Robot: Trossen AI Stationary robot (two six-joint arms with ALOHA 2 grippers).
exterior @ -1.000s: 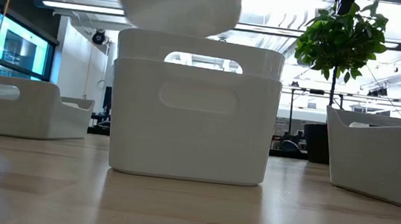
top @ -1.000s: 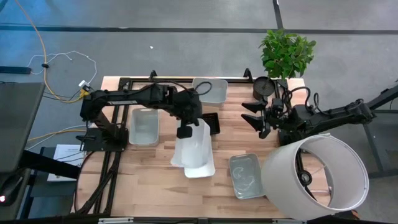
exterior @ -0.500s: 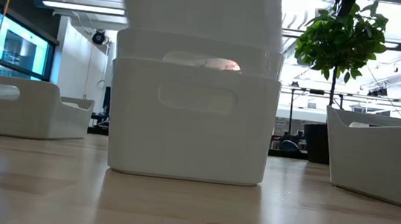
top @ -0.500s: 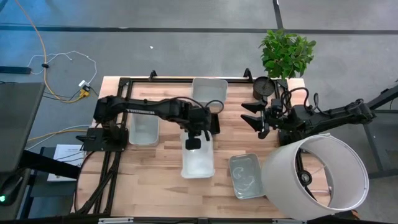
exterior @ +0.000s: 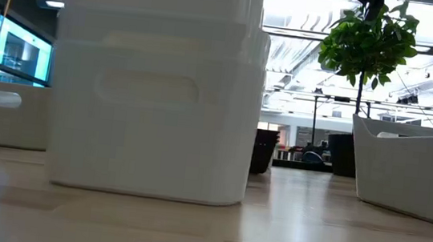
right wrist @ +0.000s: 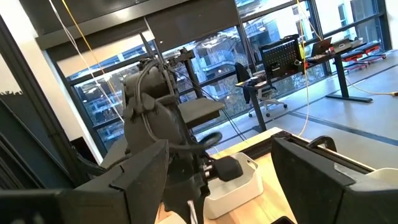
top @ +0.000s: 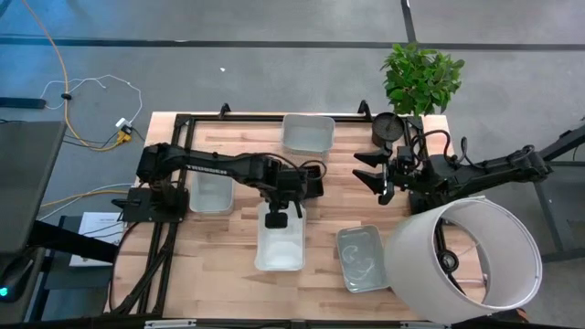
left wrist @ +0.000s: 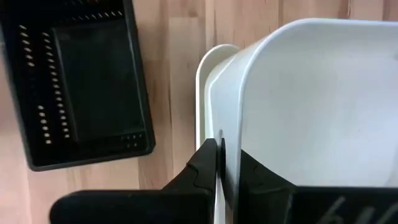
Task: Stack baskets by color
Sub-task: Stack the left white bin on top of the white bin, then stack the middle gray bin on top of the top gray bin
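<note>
A stack of white baskets (top: 280, 245) stands upright on the table near its front middle and fills the low view (exterior: 155, 90). My left gripper (top: 277, 217) is above the stack's far end, shut on the top basket (left wrist: 311, 93). That basket sits nested in another white basket, whose rim (left wrist: 200, 81) shows outside it. A black slotted basket (top: 313, 181) lies just beyond the stack (left wrist: 81, 87). My right gripper (top: 375, 175) waits open above the table's right half, its fingers wide apart (right wrist: 230, 180). My left gripper pinches the top white basket's far end wall (left wrist: 227, 146) at its rim. One finger (left wrist: 255, 177) is inside the basket and one (left wrist: 205, 165) is outside. The fingers come from above, pointing steeply down. The basket sits upright, nested in the stack, which rests on the table.
A white basket (top: 211, 187) sits at the left, another (top: 307, 132) at the far edge, and a translucent grey one (top: 361, 259) at the near right. A big white lampshade (top: 466, 256) and a potted plant (top: 420, 78) stand on the right side.
My left gripper has come down and toward the table's near edge, still shut on the white basket. The basket has gone from tilted above the stack to upright and nested in it. The whole stack has slid a little toward the near edge and the left.
</note>
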